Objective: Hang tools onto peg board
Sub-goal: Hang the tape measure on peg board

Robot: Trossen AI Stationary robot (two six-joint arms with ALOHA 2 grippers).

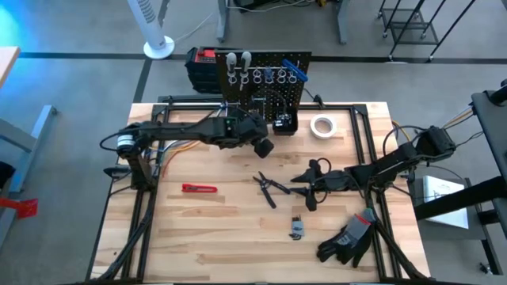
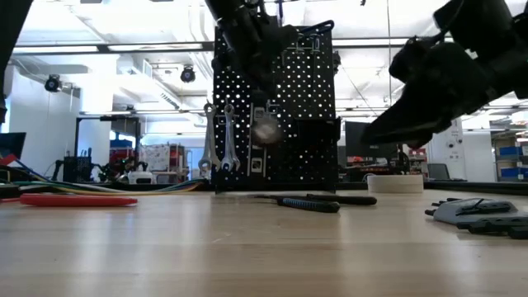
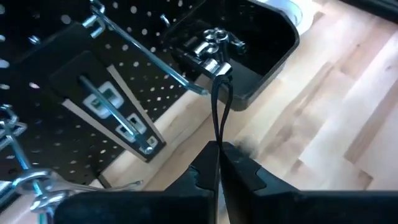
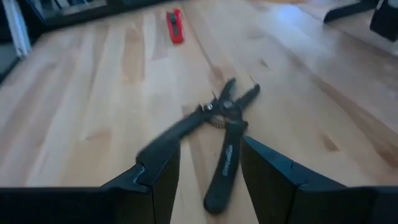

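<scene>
The surface [image 1: 238, 237] is a pale butcher-block wooden top of long glued planks, standing on a grey floor [image 1: 79, 87] crossed by dark seam lines. Beyond the surface's far edge, a white pedestal fan [image 1: 155, 32] stands on the floor, its round base just right of the far-left corner. Further right of the fan, grey legs of another desk [image 1: 341, 24] come down, and a black wire rack [image 1: 412, 28] stands past the far-right corner. From table height, the room behind the surface is bright, with a white ceiling [image 2: 107, 33] lined by long light strips, white walls, and shelving [image 2: 124, 157] crowded with equipment.
</scene>
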